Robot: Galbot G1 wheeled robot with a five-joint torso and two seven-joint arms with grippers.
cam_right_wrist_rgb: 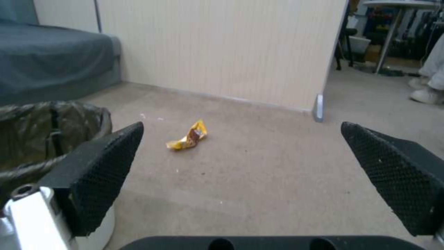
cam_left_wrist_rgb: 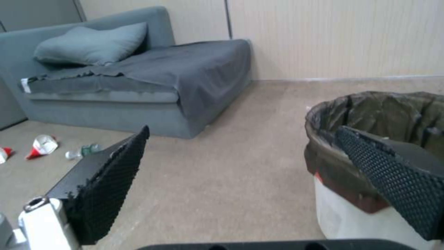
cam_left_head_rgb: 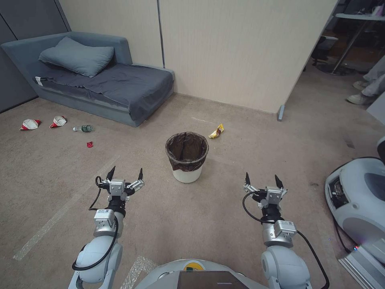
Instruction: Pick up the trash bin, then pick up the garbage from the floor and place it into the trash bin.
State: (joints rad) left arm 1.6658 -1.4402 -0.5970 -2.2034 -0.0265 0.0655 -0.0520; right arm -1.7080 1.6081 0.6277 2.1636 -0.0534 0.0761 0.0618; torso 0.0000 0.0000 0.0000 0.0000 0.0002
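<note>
White arms, black cables, textured jaws

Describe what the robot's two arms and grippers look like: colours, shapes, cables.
Both arms are rounded silver-white shells with grey metal wrist blocks and a looping black cable each. The left gripper and right gripper have two pointed black fingers with dimpled textured pads.
</note>
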